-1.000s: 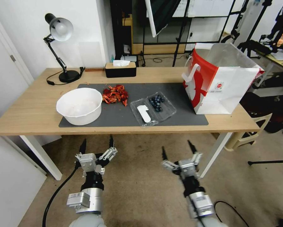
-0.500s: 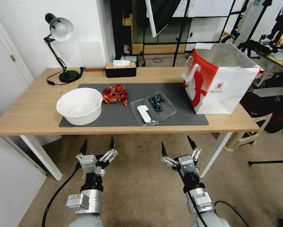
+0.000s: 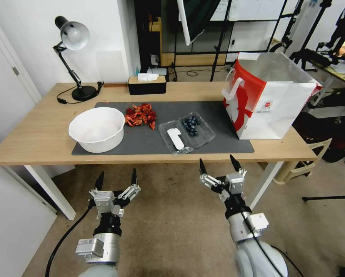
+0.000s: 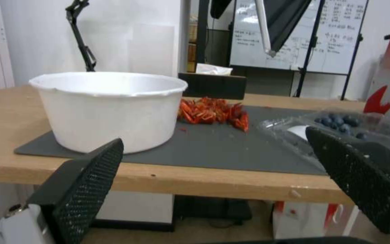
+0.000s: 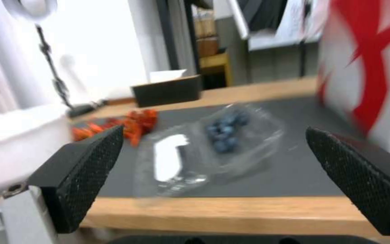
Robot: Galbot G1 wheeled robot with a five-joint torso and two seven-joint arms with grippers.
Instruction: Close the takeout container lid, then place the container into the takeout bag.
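The takeout container (image 3: 196, 128) lies open on the dark mat, blueberries in its right half (image 5: 225, 131). Its lid (image 3: 174, 137), the clear half with a white oblong label (image 5: 168, 160), is folded flat to the left, toward the white bowl. The takeout bag (image 3: 267, 98) stands open at the table's right end, red and white with white handles. My right gripper (image 3: 219, 165) is open below the table's front edge, just in front of the container. My left gripper (image 3: 116, 178) is open too, lower and in front of the white bowl. Both hold nothing.
A large white bowl (image 3: 97, 128) and a pile of red crayfish (image 3: 140, 114) sit on the grey mat (image 3: 214, 111). A black tissue box (image 3: 147, 84) and a desk lamp (image 3: 73, 57) stand at the back. The table's front edge (image 3: 141, 158) runs between grippers and container.
My right gripper has risen and moved forward toward the table edge below the container. My left gripper has drifted slightly lower. Nothing on the table has moved.
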